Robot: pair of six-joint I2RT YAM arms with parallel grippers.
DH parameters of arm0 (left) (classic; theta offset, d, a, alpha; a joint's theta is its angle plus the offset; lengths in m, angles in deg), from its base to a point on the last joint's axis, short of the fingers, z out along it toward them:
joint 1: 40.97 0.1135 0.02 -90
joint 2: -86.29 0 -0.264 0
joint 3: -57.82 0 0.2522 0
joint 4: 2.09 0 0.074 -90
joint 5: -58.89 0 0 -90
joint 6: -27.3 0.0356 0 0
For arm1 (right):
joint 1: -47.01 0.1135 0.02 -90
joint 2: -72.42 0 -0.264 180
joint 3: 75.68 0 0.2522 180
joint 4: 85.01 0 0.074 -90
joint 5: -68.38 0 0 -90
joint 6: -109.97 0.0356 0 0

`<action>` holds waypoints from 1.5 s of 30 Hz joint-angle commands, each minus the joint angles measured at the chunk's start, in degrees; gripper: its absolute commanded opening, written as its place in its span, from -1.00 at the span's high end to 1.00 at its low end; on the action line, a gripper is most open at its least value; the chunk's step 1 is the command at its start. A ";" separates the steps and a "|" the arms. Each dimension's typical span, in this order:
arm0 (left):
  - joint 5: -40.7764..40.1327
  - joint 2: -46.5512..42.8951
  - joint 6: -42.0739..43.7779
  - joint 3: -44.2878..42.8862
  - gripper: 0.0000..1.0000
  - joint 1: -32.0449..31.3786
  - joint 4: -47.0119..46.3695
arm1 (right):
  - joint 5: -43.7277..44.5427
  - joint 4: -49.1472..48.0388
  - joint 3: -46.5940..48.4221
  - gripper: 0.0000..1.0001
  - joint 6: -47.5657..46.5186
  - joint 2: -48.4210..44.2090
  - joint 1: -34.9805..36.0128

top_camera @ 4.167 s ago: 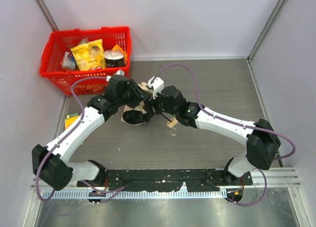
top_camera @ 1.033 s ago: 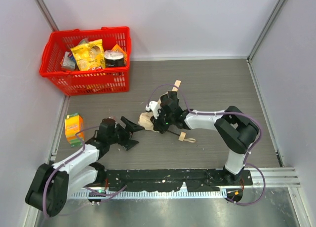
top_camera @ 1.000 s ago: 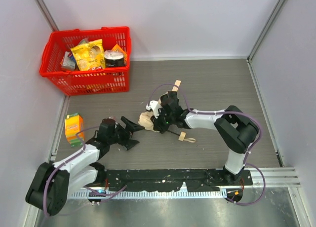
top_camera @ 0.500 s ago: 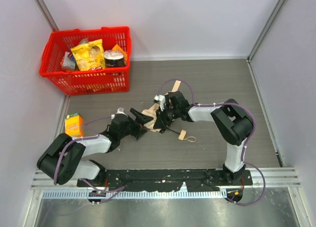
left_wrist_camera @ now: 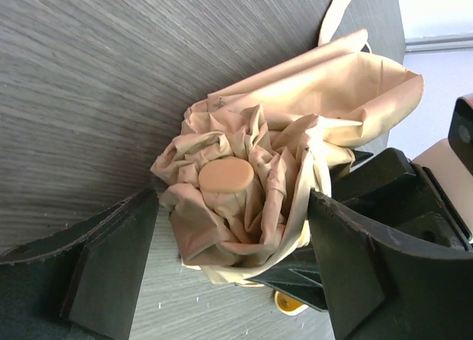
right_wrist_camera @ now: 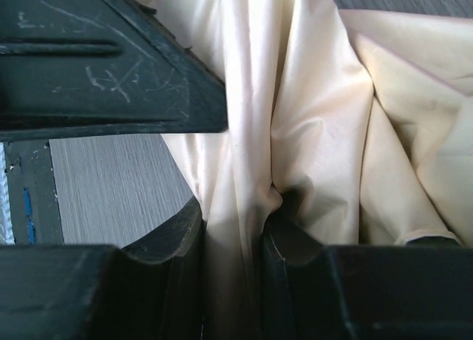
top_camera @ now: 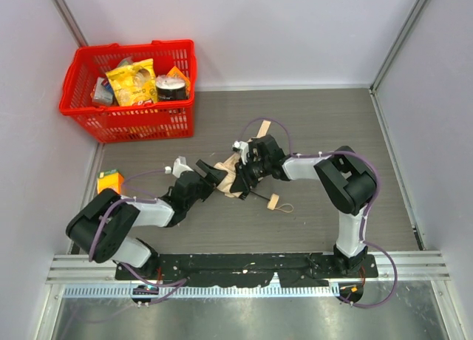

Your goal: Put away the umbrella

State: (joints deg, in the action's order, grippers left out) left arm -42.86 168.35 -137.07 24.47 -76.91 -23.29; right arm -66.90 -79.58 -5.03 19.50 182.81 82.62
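My left gripper (left_wrist_camera: 233, 255), reaching from the left, gapes wide around the crumpled pale beige fabric umbrella (left_wrist_camera: 251, 185); my right gripper (right_wrist_camera: 233, 244), on its right, pinches a canopy fold.

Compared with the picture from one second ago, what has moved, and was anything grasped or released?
The left gripper, just short of the umbrella a second ago, has moved forward to it; its open fingers now stand on either side of the bunched fabric, not closed on it. The right gripper stayed shut on the fabric. The red basket and the orange carton did not move.
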 commanded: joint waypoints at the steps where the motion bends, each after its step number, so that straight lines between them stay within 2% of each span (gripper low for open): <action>1: -1.17 3.62 3.97 0.70 -0.81 -0.35 -8.19 | -1.21 8.78 -1.42 0.99 0.38 4.39 0.68; 5: -1.96 8.01 3.36 -0.09 -0.85 -0.44 -8.80 | -1.66 9.39 -0.72 0.99 0.12 4.75 0.51; 11: -3.98 13.29 4.22 -0.27 -0.47 -0.36 -11.96 | -2.53 10.71 0.51 0.98 -0.41 5.19 0.25; 17: -3.46 16.46 5.46 -0.79 0.22 0.00 -14.34 | -2.18 11.85 0.60 0.99 -1.20 5.71 0.42; 20: -3.46 16.29 5.90 -0.97 0.69 0.00 -13.30 | -1.05 11.85 0.51 0.98 -1.11 5.72 0.42; 23: -3.98 14.19 6.25 -0.88 0.87 0.08 -11.02 | 1.06 11.51 0.16 0.99 -0.59 4.40 0.42; 24: -4.07 13.13 6.34 -1.14 1.00 0.08 -9.44 | 1.68 11.50 0.07 0.97 -0.41 4.05 0.51; 27: -3.72 10.41 5.47 -2.64 1.00 0.17 -1.55 | 7.11 11.15 -0.46 0.78 0.38 1.42 0.94; 32: -2.84 8.12 -0.77 -4.04 1.00 0.08 8.48 | 21.95 9.31 -4.22 -0.04 5.11 -5.43 3.75; 34: -2.06 8.03 -2.97 -4.66 1.00 0.00 11.74 | 24.60 8.69 -6.25 -0.25 6.44 -10.34 4.28; 36: -0.74 8.38 -4.73 -4.75 1.00 0.08 13.51 | 26.81 6.32 -8.27 -0.35 7.67 -14.39 4.37; 37: -0.38 8.38 -5.17 -4.92 1.00 0.08 13.69 | 27.43 5.97 -8.71 -0.47 7.59 -15.80 4.64; 41: 0.32 7.24 -6.05 -6.06 1.00 0.17 17.89 | 33.83 5.35 -11.79 -0.50 6.27 -24.42 8.14; 45: 0.85 6.27 -6.58 -10.63 1.00 0.08 29.58 | 45.09 4.30 -13.64 -0.50 1.27 -31.36 16.39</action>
State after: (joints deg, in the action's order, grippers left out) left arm -42.07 174.91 -145.31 16.31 -76.85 -13.20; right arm -34.42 -73.27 -17.89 24.94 158.46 91.17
